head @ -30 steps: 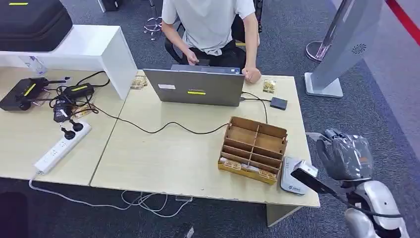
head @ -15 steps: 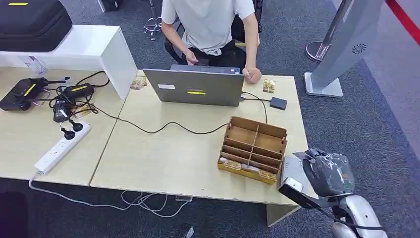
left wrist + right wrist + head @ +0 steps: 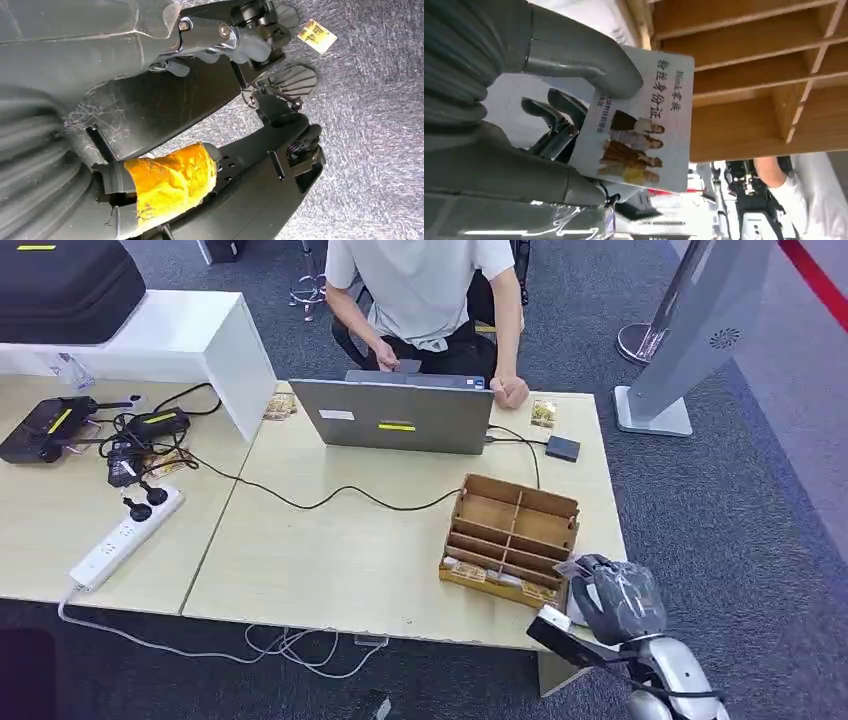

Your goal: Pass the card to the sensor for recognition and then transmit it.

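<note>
Moved: right hand (image 3: pixel 618 598), from off the counter's (image 3: pixel 350 560) right edge in to its near right corner, beside the wooden organizer (image 3: pixel 512 540).
Head view: hand covers the sensor; person at laptop (image 3: pixel 395 415).
Left wrist view: left hand (image 3: pixel 240 35) over carpet, fingers spread, holding nothing.
Right wrist view: card (image 3: pixel 639 135) pinched between thumb and fingers, close by the organizer's compartments.

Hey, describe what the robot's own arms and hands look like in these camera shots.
The right arm is glossy silver with a black cable along it, and the right hand is dark grey under clear crinkled plastic wrap. Up close, the right hand has a grey ribbed cover, a thick grey thumb and darker fingers. The left hand is grey and black, with yellow tape on one part.
</note>
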`<action>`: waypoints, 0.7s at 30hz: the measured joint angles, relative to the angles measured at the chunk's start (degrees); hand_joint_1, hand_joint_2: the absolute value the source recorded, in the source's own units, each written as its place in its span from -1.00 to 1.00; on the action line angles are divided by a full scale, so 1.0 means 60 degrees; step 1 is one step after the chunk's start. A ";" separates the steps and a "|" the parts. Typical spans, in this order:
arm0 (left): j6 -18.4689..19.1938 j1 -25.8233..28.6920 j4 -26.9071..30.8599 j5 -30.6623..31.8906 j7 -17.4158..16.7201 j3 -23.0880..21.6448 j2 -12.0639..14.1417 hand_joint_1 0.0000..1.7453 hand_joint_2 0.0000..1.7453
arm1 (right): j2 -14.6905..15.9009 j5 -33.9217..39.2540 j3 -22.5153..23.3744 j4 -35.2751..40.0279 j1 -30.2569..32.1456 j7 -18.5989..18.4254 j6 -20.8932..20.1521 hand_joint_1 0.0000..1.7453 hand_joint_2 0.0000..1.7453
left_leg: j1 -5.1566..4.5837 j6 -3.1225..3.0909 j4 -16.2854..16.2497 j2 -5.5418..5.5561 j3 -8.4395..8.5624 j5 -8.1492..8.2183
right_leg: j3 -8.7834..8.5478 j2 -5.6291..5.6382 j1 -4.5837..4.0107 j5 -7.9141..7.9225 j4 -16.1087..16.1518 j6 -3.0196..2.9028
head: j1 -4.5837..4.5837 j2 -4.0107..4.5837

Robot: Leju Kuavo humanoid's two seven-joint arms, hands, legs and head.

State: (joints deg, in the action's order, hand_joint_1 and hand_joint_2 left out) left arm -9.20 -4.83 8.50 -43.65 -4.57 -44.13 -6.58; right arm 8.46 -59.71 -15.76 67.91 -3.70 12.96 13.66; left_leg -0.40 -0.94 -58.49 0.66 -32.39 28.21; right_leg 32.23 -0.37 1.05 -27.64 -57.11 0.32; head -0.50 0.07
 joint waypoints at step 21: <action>-0.0281 0.0002 0.0000 -0.0350 0.0026 0.0000 0.0040 -1.00 1.00 | -0.0422 0.0503 -0.0368 -0.1162 -0.0387 -0.0007 0.0627 1.00 1.00 | 0.0001 0.0001 0.0001 -0.0052 0.0065 0.0000 | -0.0046 0.0045 -0.0006 0.0005 0.0000 -0.0006 | 0.0000 0.0000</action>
State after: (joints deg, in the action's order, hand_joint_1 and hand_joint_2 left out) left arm -10.89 -4.82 8.50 -45.75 -4.41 -44.13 -6.34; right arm 5.92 -56.70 -17.97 60.94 -6.03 12.92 17.42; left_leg -0.39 -0.93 -58.49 0.35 -32.00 28.21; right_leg 31.96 -0.10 1.01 -27.61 -57.11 0.28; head -0.50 0.07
